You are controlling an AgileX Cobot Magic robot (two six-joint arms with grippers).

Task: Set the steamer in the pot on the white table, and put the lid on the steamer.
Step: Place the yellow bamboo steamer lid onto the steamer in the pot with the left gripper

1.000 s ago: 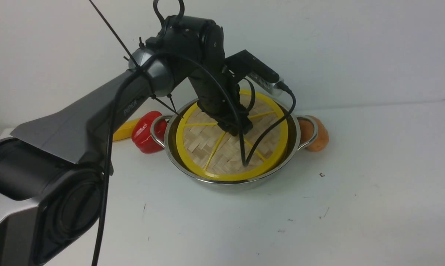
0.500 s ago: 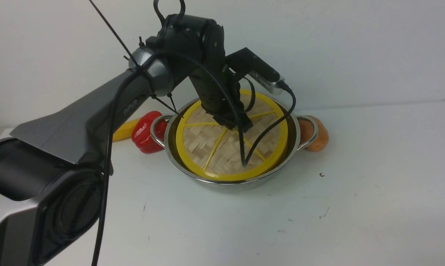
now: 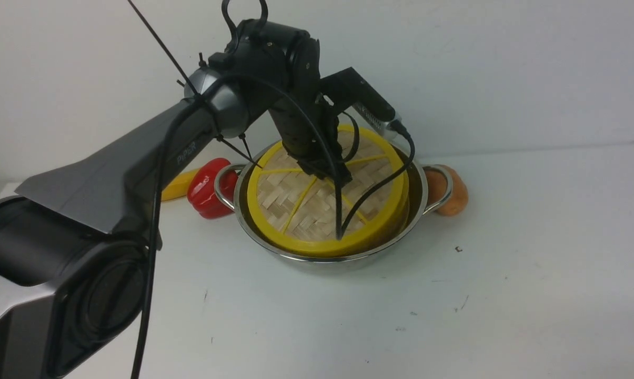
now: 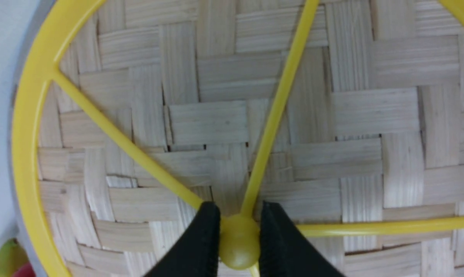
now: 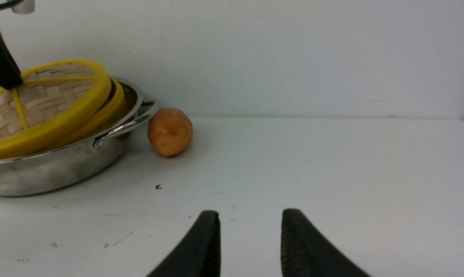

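The lid (image 3: pixel 317 210) has shifted and tilted, its knob (image 4: pixel 239 242) gripped by the left pincer (image 4: pixel 240 234).

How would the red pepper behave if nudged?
The red pepper would probably rock or roll a little, given its rounded, lobed sides. Its glossy skin looks smooth, so fingers might slip.
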